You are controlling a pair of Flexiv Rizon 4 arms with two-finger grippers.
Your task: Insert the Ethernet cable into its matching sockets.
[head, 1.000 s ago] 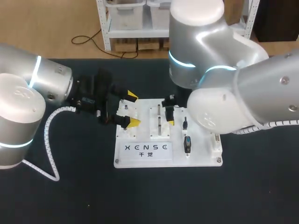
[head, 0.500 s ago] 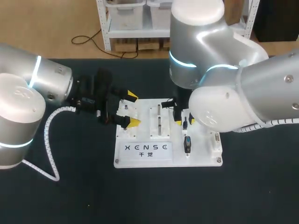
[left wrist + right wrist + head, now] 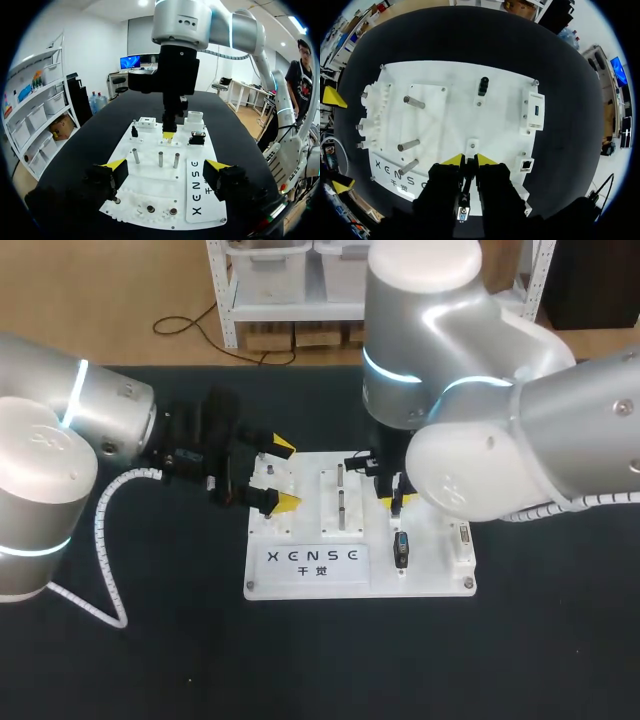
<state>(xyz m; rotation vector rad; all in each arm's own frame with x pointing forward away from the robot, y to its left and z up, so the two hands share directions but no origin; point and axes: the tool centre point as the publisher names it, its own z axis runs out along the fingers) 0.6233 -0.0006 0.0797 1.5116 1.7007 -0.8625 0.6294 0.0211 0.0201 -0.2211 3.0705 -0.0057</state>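
Note:
The short black Ethernet cable (image 3: pixel 401 548) lies on the white practice board (image 3: pixel 310 575), right of the metal pegs. My right gripper (image 3: pixel 392 498) hangs over its far end. In the right wrist view the two yellow tips stand close together with the cable's black end (image 3: pixel 468 169) pinched between them, and a separate silver-blue plug (image 3: pixel 463 212) shows under the fingers. A square Ethernet socket (image 3: pixel 527 164) sits beside the right gripper (image 3: pixel 469 160) at the board's edge. My left gripper (image 3: pixel 287 475) is open, straddling the board's left edge; in its own view the left gripper (image 3: pixel 165 169) faces the pegs.
Three metal pegs (image 3: pixel 409 146) and a gear block (image 3: pixel 372 112) fill the board's left half. A black plug (image 3: pixel 483 85) and a white USB socket block (image 3: pixel 535 110) stand further out. Dark table (image 3: pixel 150 660) surrounds the board.
The right gripper has stayed over the cable's far end and its fingers have come together on it. The left arm has stayed put.

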